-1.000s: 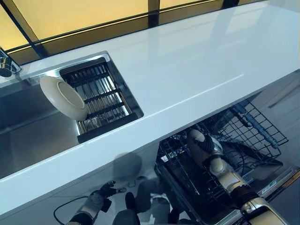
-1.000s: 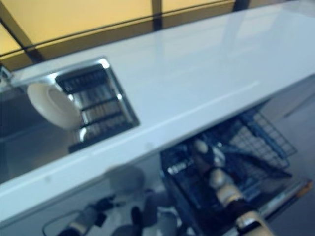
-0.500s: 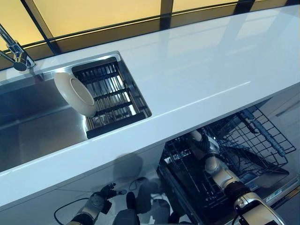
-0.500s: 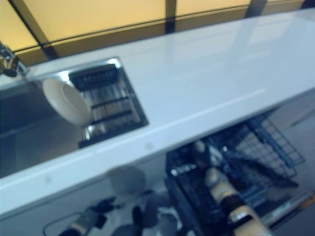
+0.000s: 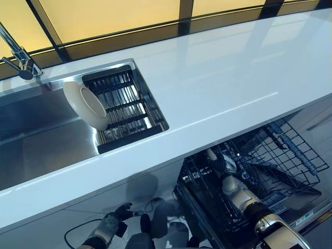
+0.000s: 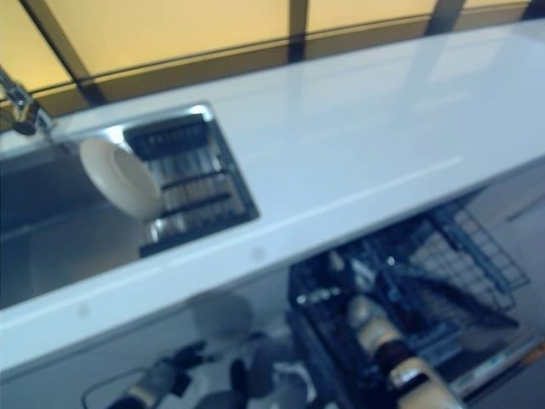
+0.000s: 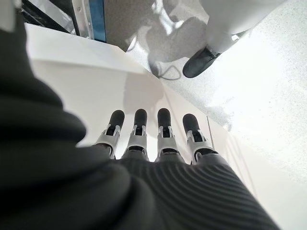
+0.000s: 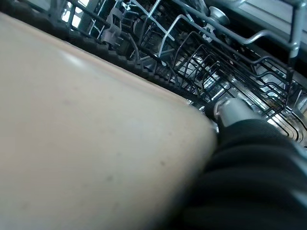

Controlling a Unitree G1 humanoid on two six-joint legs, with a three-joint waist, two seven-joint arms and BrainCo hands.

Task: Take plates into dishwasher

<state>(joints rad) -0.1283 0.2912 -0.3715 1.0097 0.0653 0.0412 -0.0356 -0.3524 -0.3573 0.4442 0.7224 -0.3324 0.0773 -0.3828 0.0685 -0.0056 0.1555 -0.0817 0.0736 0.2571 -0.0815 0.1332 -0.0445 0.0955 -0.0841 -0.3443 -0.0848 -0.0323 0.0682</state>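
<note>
Down among the dishwasher rack [image 5: 290,155] wires — right hand [image 5: 224,167], seemingly gripping a plate [image 8: 86,143].

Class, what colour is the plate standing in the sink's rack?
Cream; the plate shows best in the left eye view.

The bench [image 5: 207,78] is smooth, glossy white, the sink [image 5: 36,140] brushed metal with a chromed tap [image 5: 18,54], the plate [image 5: 85,105] glazed cream ceramic, and the dishwasher rack [image 5: 280,155] dark coated wire.
</note>
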